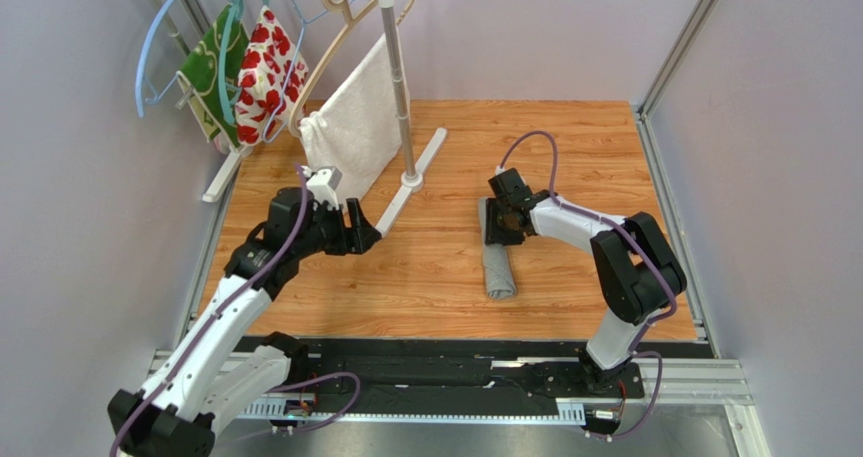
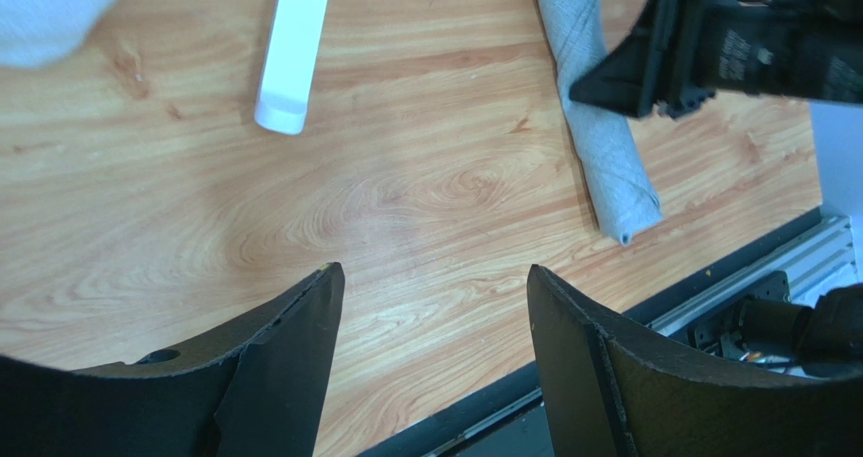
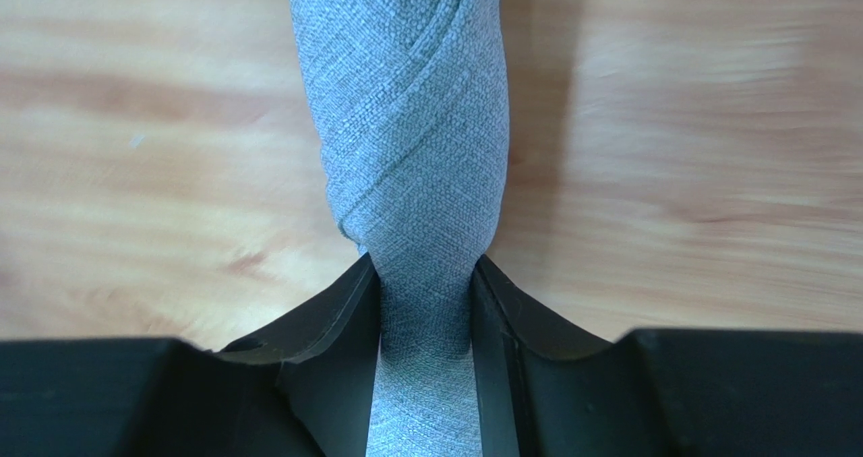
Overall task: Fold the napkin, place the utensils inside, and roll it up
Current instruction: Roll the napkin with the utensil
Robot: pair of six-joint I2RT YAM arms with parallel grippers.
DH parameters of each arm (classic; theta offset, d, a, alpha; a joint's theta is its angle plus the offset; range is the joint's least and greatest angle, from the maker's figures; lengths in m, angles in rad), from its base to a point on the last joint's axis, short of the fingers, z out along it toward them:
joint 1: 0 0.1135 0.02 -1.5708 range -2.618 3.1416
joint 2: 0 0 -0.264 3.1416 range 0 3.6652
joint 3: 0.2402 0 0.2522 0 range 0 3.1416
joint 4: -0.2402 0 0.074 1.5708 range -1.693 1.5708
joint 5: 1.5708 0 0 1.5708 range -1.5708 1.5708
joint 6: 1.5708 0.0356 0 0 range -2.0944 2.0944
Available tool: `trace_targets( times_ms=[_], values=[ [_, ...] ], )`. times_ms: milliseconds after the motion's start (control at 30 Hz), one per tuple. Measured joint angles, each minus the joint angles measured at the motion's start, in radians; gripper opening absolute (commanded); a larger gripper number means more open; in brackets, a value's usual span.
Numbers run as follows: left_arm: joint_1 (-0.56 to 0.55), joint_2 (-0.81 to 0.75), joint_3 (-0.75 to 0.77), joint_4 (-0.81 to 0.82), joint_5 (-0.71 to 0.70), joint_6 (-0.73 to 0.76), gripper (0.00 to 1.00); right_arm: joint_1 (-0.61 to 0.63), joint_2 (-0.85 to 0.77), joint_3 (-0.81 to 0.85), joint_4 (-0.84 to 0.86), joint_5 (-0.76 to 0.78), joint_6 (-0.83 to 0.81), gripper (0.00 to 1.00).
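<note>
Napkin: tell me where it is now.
The napkin lies rolled on the wooden table, right of centre in the top view, far end pinched by the right gripper.

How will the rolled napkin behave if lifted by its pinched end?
Probably floppy: the napkin is soft woven cloth, narrowed where the right jaws pinch it, so the free end would likely sag. Its outer fold lies unsecured and may unwind. On the smooth table, it could roll if nudged.
</note>
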Motion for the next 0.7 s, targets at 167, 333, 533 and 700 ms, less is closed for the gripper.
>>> trace_targets(
  times_ms=[167,333,533,700],
  values=[
    [0.000,-0.174,0.060,-0.067,-0.006,0.067,0.79,-0.123,0.074,0.100,-0.060,0.033,0.009,0.43],
    [0.000,-0.303,0.086,-0.111,-0.026,0.116,0.80,-0.219,0.170,0.230,-0.092,0.030,-0.002,0.44],
    [0.000,-0.344,0.088,-0.163,-0.051,0.150,0.81,-0.267,0.233,0.320,-0.127,0.030,-0.053,0.43],
    [0.000,-0.378,0.074,-0.170,-0.078,0.166,0.82,-0.271,0.233,0.331,-0.131,0.011,-0.126,0.54]
  ],
)
